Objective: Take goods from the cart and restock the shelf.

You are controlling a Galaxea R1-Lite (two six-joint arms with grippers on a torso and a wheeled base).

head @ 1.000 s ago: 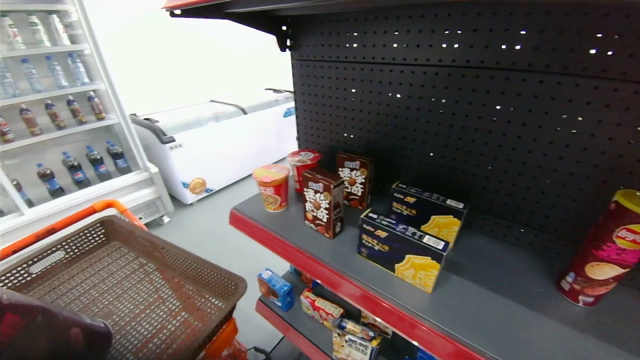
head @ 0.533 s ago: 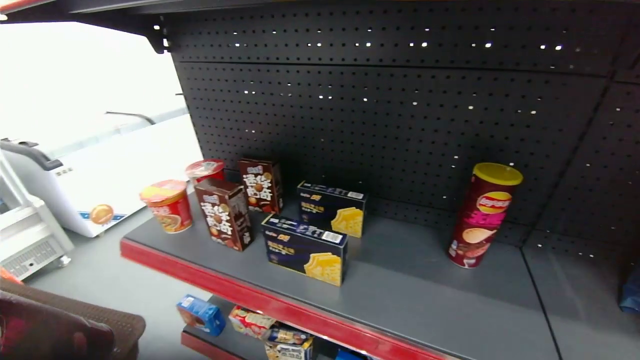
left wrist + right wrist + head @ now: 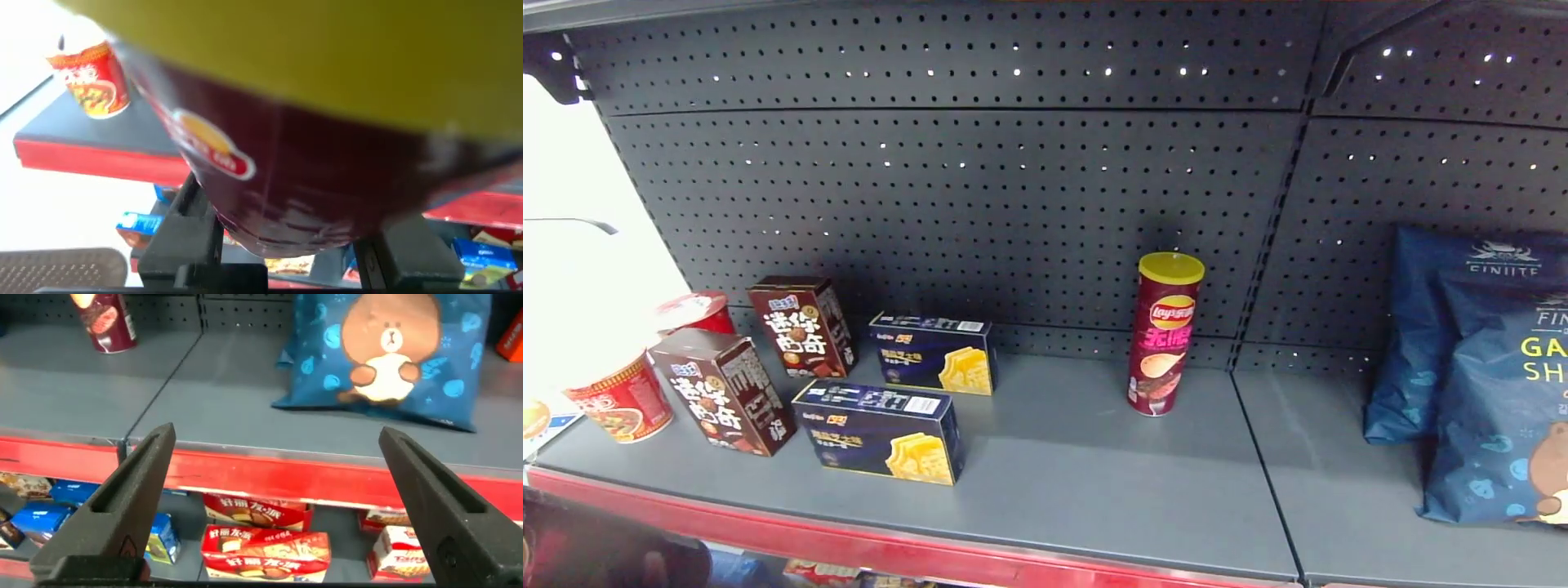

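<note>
My left gripper (image 3: pixel 294 257) is shut on a maroon chips can (image 3: pixel 327 163) with a yellow lid, held close to the camera in front of the shelf's red edge. The same can (image 3: pixel 605 547) shows at the lower left corner of the head view. A matching chips can (image 3: pixel 1168 333) stands upright on the grey shelf (image 3: pixel 1094 474) near the pegboard. My right gripper (image 3: pixel 278 514) is open and holds nothing, in front of the shelf's red edge (image 3: pixel 327 469), below a blue bear-print bag (image 3: pixel 384 351).
On the shelf's left stand two cup noodles (image 3: pixel 621 400), two brown cookie boxes (image 3: pixel 723 392) and two dark blue boxes (image 3: pixel 882 429). Blue snack bags (image 3: pixel 1486 384) fill the right section. Bare shelf lies around the standing can. Lower shelves hold more boxes (image 3: pixel 265 547).
The head camera has swung to the right: the cart basket and the fridges have left the picture and the blue bags have come in. The goods on the shelf stand as before.
</note>
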